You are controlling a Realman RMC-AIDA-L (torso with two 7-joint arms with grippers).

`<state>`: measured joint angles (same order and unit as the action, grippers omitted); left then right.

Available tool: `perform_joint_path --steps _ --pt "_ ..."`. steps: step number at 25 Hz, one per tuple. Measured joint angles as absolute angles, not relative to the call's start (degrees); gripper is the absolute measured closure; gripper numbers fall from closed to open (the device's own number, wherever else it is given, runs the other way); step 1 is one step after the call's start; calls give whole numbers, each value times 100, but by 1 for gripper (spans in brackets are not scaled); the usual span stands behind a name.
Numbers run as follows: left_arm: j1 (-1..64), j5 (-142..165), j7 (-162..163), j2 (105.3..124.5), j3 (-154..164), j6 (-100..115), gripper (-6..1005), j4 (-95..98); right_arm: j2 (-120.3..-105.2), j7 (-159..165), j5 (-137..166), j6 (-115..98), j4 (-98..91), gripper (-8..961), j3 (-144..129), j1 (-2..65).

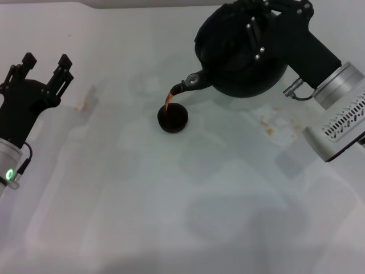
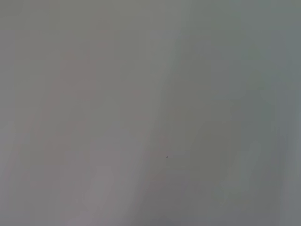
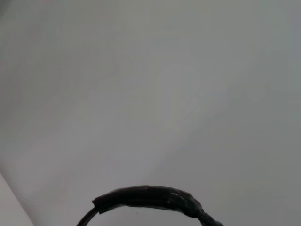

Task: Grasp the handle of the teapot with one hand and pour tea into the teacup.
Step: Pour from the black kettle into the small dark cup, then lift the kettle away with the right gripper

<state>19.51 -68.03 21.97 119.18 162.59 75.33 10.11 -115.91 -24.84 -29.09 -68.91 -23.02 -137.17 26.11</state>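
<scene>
In the head view the round black teapot [image 1: 242, 54] is held up and tilted, its spout [image 1: 188, 84] pointing down to the left. A brown stream of tea [image 1: 168, 101] runs from the spout into the small black teacup [image 1: 173, 119] on the white table. My right gripper [image 1: 268, 23] is shut on the teapot's handle above the pot; the handle is mostly hidden there. The right wrist view shows a black wrapped stretch of the handle [image 3: 148, 197]. My left gripper [image 1: 44, 67] is open and empty at the far left, well away from the cup.
The white table [image 1: 171, 200] carries small brown stains at the left [image 1: 80, 104] and at the right of the cup [image 1: 268, 131]. The left wrist view shows only plain grey surface.
</scene>
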Motion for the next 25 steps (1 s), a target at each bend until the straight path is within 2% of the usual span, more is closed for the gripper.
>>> perform_joint_path --steps 25 --pt "1945 -6803 2197 11909 16257 7535 195 1029 -11580 -2704 -2915 -6949 -2327 836 -13684 2545"
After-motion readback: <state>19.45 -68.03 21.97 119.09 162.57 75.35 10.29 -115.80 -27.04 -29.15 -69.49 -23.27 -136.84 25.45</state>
